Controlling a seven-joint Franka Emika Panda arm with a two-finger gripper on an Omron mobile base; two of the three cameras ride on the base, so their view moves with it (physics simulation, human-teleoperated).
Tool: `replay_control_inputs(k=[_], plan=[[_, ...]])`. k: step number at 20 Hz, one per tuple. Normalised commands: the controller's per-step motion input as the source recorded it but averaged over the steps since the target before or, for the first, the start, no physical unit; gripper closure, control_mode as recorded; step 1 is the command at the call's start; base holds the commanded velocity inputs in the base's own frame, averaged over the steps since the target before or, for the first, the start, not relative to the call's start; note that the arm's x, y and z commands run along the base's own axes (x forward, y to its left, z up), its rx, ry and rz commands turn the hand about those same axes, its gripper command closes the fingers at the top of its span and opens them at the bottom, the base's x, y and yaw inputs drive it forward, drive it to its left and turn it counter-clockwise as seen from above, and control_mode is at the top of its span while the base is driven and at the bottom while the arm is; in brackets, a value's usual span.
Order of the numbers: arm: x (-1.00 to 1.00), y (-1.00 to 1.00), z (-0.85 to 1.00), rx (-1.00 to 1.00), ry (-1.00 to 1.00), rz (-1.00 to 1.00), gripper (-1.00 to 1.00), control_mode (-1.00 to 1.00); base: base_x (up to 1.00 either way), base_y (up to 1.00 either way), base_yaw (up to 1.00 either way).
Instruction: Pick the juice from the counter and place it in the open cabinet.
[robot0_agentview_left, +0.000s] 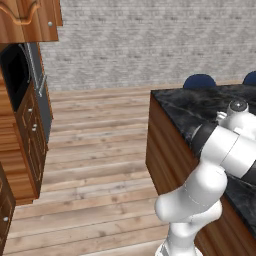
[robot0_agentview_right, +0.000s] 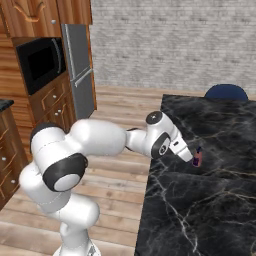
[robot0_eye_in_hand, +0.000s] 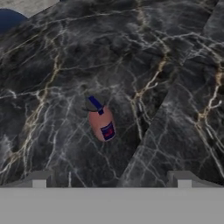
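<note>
The juice (robot0_eye_in_hand: 101, 124), a small reddish-brown bottle with a dark cap and a purple label, stands on the black marble counter (robot0_eye_in_hand: 175, 65). In the hand view it is just ahead of my gripper (robot0_eye_in_hand: 111, 180), centred between the two fingertips (robot0_eye_in_hand: 39, 179), which stand wide apart and hold nothing. From the right base view the arm reaches over the counter's (robot0_agentview_right: 210, 200) left edge, with the gripper (robot0_agentview_right: 192, 156) right beside the juice (robot0_agentview_right: 198, 158). A wooden wall cabinet (robot0_agentview_left: 30, 20) with a round silver knob hangs at the top left; I cannot tell whether it is open.
A black microwave (robot0_agentview_right: 40, 62) and a steel fridge (robot0_agentview_right: 77, 70) stand along the left wall, the microwave above wooden drawers (robot0_agentview_left: 31, 135). Blue chairs (robot0_agentview_right: 226, 91) stand behind the counter. Wooden floor (robot0_agentview_left: 95, 150) lies between the counter and the cabinets.
</note>
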Motion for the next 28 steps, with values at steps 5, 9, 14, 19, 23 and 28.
replay_control_inputs(k=[5,9,14,19,23,28], plan=[[0.08,-0.09,-0.02,0.0,0.0,0.0,-1.0,-1.0,0.0,0.0,0.0],[0.11,-0.16,-0.04,0.0,0.0,0.0,-1.0,-1.0,0.0,0.0,0.0],[0.14,-0.01,-0.08,0.0,0.0,0.0,-1.0,-1.0,0.0,0.0,0.0],[0.2,-0.02,-0.02,0.0,0.0,0.0,-1.0,-1.0,0.0,0.0,0.0],[0.17,-0.13,-0.05,0.0,0.0,0.0,-1.0,-1.0,0.0,0.0,0.0],[0.12,-0.23,-0.1,0.0,-0.01,0.0,-1.0,-1.0,0.0,0.0,0.0]])
